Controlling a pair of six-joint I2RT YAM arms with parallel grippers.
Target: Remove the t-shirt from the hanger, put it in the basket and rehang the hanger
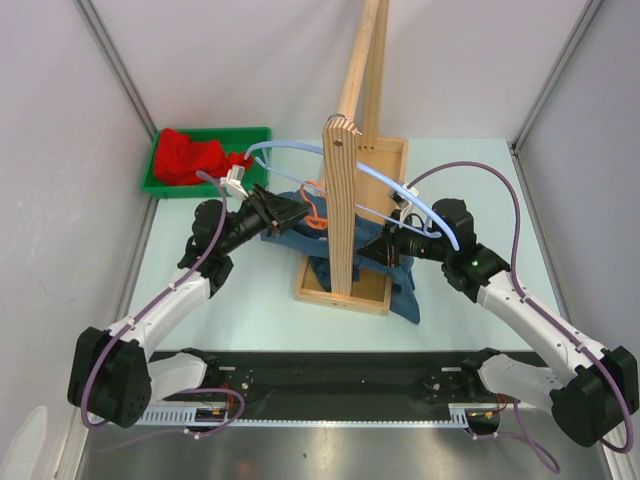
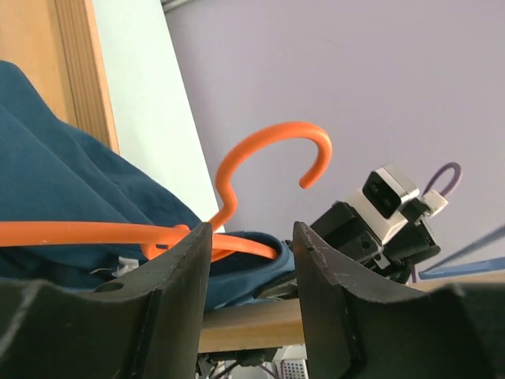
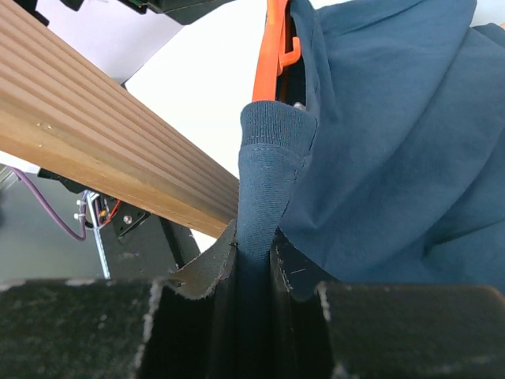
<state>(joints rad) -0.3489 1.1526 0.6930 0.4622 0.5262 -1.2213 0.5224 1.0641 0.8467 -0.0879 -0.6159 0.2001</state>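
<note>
A dark blue t-shirt [image 1: 288, 234] lies bunched over the base of the wooden stand with an orange hanger [image 1: 316, 207] still in its neck. My left gripper [image 1: 296, 213] is open at the hanger. In the left wrist view the hanger's arm [image 2: 237, 246] and the shirt's collar [image 2: 260, 268] lie just beyond its spread fingers [image 2: 177, 292], and the hook [image 2: 272, 144] curls free above. My right gripper [image 1: 380, 250] is shut on the shirt's ribbed collar [image 3: 264, 150], with the hanger [image 3: 273, 47] just above and the shirt body [image 3: 394, 142] to the right.
The wooden stand has a tall post [image 1: 345, 170] and a tray-like base [image 1: 345, 292] between the two arms. A green bin [image 1: 160, 185] with red cloth [image 1: 190, 155] sits at the back left. The enclosure walls are close on both sides.
</note>
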